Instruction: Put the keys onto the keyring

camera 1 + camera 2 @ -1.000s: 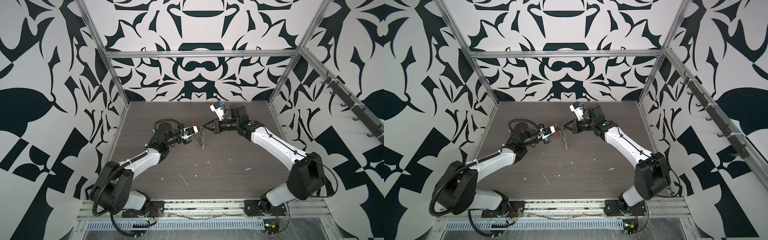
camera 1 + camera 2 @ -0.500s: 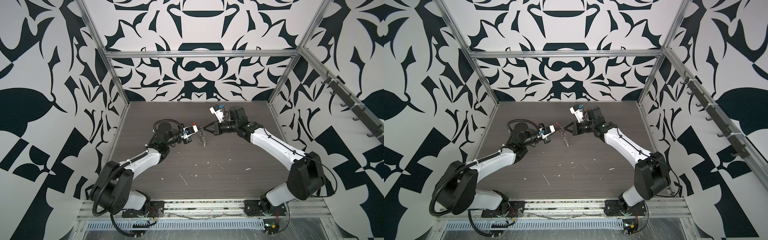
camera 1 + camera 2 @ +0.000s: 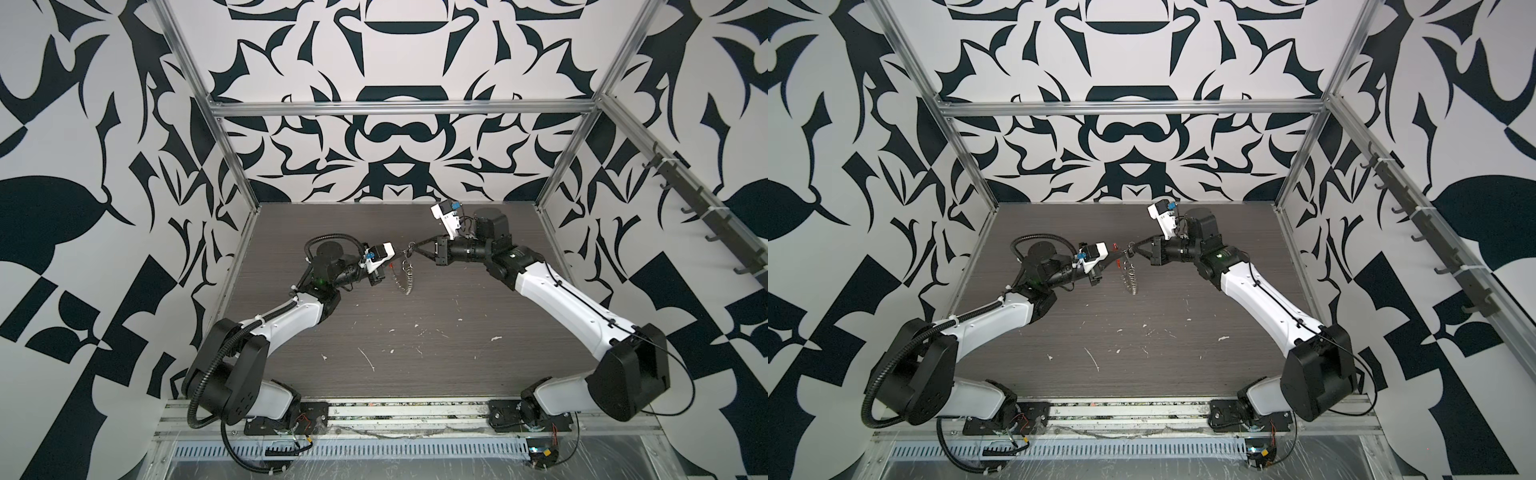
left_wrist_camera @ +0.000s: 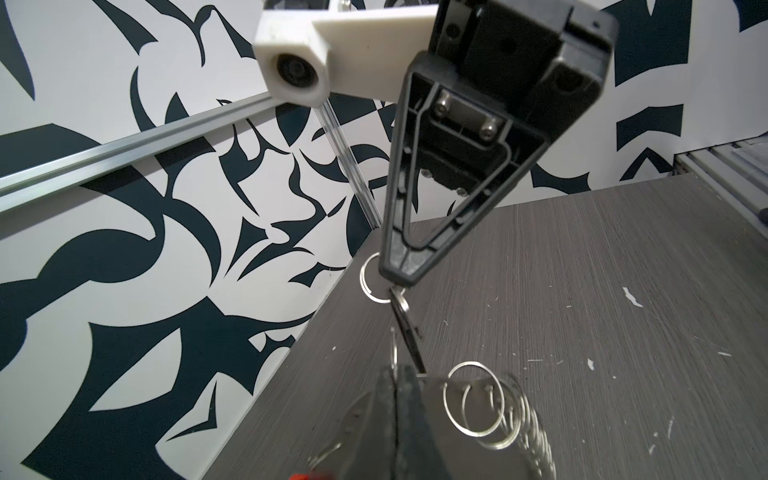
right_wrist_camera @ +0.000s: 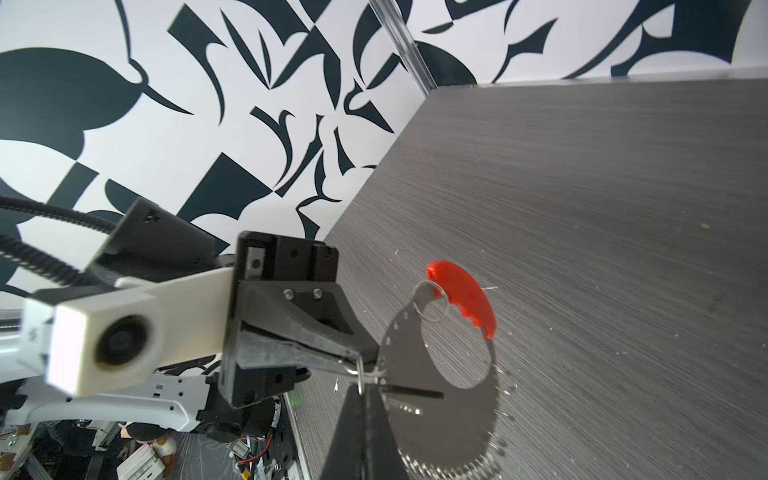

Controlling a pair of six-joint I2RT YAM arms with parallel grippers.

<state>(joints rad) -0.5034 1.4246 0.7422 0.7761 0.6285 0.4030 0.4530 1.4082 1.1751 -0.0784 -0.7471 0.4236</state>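
Note:
Both grippers meet tip to tip in mid-air over the back of the table. My left gripper [image 3: 401,254] [image 4: 397,372] is shut on the edge of the keyring [image 5: 440,415], a flat grey crescent with several silver rings [image 4: 473,399] and a red plastic section [image 5: 465,297]. In both top views the keyring [image 3: 406,276] [image 3: 1131,278] hangs below the tips. My right gripper [image 3: 415,247] [image 5: 361,392] is shut, with a silver ring [image 4: 368,282] sticking out at its tips. The thin black key [image 4: 406,328] [image 5: 415,392] dangles from there towards the left fingertips.
The dark wood-grain table [image 3: 415,353] carries white scuff marks. Aluminium frame posts [image 3: 232,166] and patterned walls close in the left, back and right sides. A rail of hooks [image 3: 685,199] runs along the right wall. The arm bases stand at the front edge.
The right wrist has shifted slightly right and up, and the meeting point with the hanging keyring has moved a little with it. Both grips look unchanged.

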